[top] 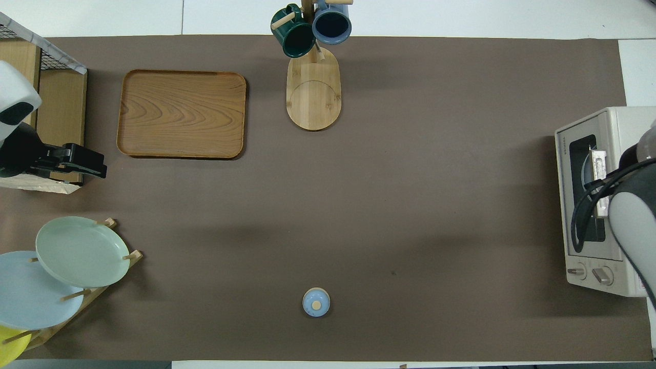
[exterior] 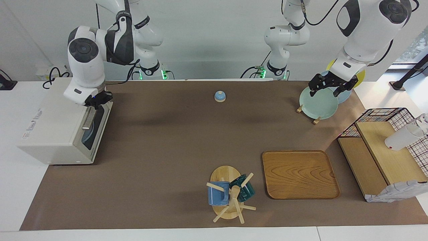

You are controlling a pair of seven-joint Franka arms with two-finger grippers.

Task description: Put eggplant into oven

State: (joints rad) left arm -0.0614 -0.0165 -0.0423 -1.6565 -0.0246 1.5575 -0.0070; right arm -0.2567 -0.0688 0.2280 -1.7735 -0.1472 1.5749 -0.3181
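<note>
My right gripper [exterior: 97, 99] sits at the top edge of the oven [exterior: 50, 134], above the door's handle. Whether its jaws are spread or pressed together I cannot tell, since my wrist shades them. My left gripper [exterior: 329, 89] hangs idle beside the green plate [exterior: 317, 105] in the rack, jaws spread and holding nothing.

There is dark lettering on the oven's top and a small line of print on its door frame, both too small to read. The two knobs [top: 589, 272] show no markings I can make out.

I cannot see the eggplant in either view. Through the door's window [exterior: 87, 135] only a pale blue round shape shows, part of it covered by the handle. From overhead my right arm covers part of the door, and the picture's edge cuts off the rest of the oven
</note>
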